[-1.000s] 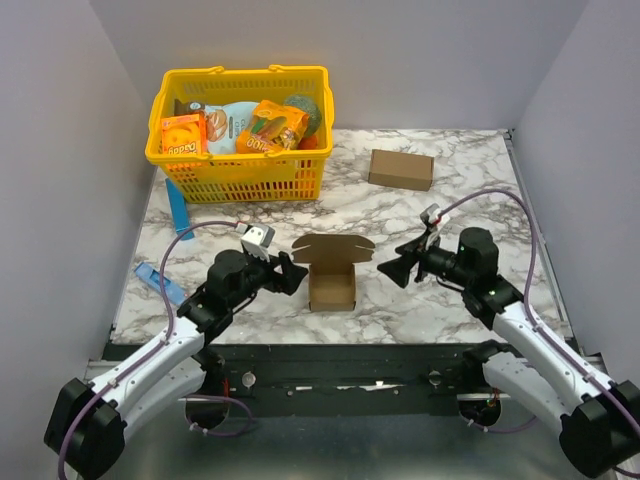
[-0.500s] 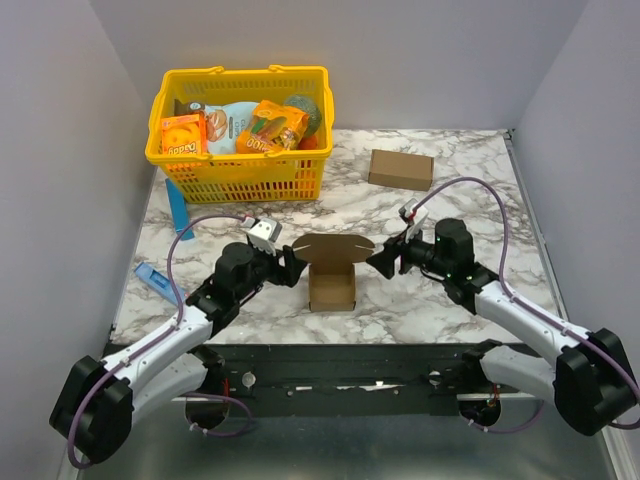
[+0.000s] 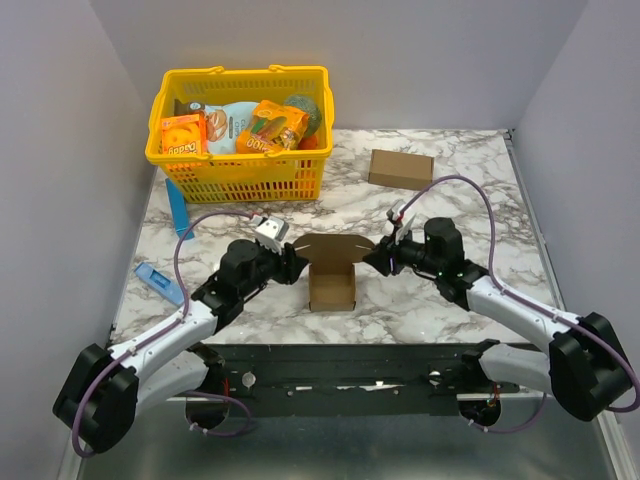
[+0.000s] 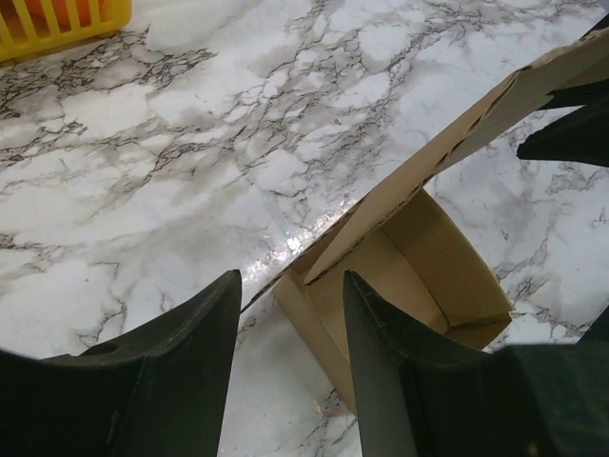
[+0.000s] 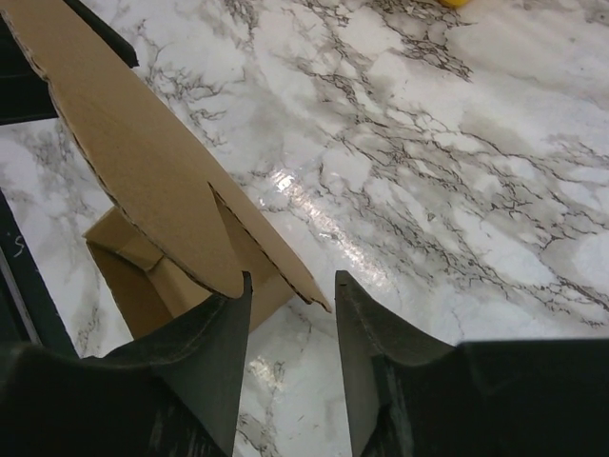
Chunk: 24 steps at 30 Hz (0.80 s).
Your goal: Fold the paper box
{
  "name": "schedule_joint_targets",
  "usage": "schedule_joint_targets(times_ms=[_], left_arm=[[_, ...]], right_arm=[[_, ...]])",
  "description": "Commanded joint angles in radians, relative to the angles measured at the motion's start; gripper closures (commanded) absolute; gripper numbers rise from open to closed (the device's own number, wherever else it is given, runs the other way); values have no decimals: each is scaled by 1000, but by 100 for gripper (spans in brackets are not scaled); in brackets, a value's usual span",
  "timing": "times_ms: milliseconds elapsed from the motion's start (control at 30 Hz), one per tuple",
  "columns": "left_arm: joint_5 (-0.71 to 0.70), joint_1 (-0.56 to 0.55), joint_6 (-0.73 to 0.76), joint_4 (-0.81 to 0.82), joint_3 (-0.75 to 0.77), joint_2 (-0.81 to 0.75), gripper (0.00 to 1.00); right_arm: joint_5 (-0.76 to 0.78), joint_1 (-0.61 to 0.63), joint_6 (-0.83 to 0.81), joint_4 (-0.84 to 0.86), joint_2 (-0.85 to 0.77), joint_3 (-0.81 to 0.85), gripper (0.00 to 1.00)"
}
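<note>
The paper box [image 3: 332, 284] is a small brown carton standing open in the middle of the table, its lid flap [image 3: 335, 246] raised behind it. My left gripper [image 3: 296, 268] is at the box's left side. In the left wrist view its jaws [image 4: 290, 278] stand apart, with the lid's left side ear between the fingertips. My right gripper [image 3: 374, 260] is at the lid's right end. In the right wrist view it [image 5: 292, 276] is open, and the pointed tip of the lid's side ear [image 5: 309, 293] reaches in between the fingers.
A yellow basket [image 3: 240, 172] with orange snack boxes stands at the back left. A longer brown carton [image 3: 400, 168] lies at the back right. Two blue items [image 3: 178, 210] [image 3: 158, 281] lie along the left edge of the marble table [image 3: 450, 220].
Both grippers have moved inward to the two sides of the box, and both sets of jaws have narrowed. The box has not moved.
</note>
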Motion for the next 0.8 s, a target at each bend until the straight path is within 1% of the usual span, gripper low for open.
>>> schedule_joint_targets(times_ms=[0, 33, 67, 100, 133, 200, 233, 300, 367, 433, 500, 533, 567, 700, 733, 767], left_arm=[[27, -17, 17, 38, 32, 14, 49], [28, -21, 18, 39, 36, 23, 51], [28, -25, 18, 42, 38, 27, 54], [28, -28, 18, 44, 41, 32, 59], [28, -39, 18, 42, 44, 43, 62], [25, -50, 17, 55, 44, 54, 65], [24, -57, 17, 58, 46, 64, 67], [19, -76, 17, 70, 49, 72, 73], [8, -93, 15, 76, 52, 86, 76], [-10, -105, 11, 84, 52, 93, 82], [-22, -125, -11, 114, 46, 94, 84], [-32, -134, -16, 127, 41, 100, 85], [-65, -145, -28, 140, 39, 106, 86], [-121, -182, -52, 162, 53, 147, 92], [-122, -197, -57, 165, 55, 167, 94], [-153, -205, -63, 165, 65, 175, 95]], right_arm=[[29, 22, -17, 31, 15, 37, 57], [37, 26, -17, 31, 19, 37, 61], [43, 32, -18, 30, 21, 41, 63], [51, 35, -17, 27, 24, 43, 64], [63, 38, -17, 24, 27, 46, 68], [78, 50, -17, 21, 30, 49, 70], [89, 52, -17, 22, 32, 49, 73], [98, 59, -17, 24, 36, 51, 76], [114, 65, -17, 22, 39, 51, 81], [155, 73, -17, 18, 39, 55, 86], [175, 79, -12, 10, 36, 60, 88], [190, 82, -5, 8, 35, 63, 91], [212, 90, 1, 4, 33, 66, 92], [290, 127, 29, 5, 19, 69, 93], [330, 136, 32, 10, 16, 66, 93], [347, 148, 40, 11, 18, 64, 94]])
